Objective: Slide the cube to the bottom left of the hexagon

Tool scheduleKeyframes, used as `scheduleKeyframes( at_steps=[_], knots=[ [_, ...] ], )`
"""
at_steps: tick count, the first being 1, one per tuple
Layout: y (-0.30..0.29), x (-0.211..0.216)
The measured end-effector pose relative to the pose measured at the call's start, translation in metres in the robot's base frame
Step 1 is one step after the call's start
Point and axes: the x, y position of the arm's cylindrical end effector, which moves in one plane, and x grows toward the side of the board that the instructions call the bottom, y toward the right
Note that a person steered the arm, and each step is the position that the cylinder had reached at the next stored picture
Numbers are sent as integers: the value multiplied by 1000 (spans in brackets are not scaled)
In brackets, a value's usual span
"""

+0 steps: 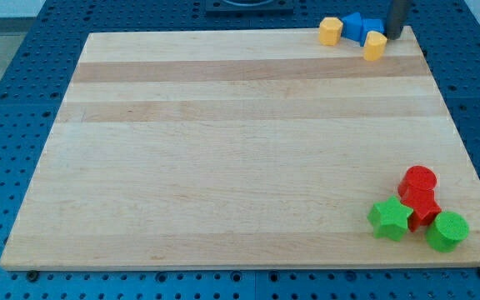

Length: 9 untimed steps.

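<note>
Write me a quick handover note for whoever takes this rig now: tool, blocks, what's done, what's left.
My tip sits at the view's top right, just right of the blue cube. The cube is wedged between a blue triangle on its left, with the yellow hexagon beyond, and a second yellow block just below it. Red and green blocks cluster at the bottom right, uninvolved. Done: nothing visible; cube is right of the hexagon. Left: slide the cube to the hexagon's bottom left.

A lab or robotics test bench. A pale wooden board (pixel 240 150) of glued strips lies as the working surface on a blue metal plate (pixel 7 125) drilled with a regular grid of mounting holes, the kind used to bolt down equipment. Small coloured plastic blocks (pixel 419 212) sit on it like test pieces.
</note>
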Motion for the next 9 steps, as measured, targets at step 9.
scheduleKeyframes(
  at_steps=[9],
  knots=[
    [-102,37]
  ],
)
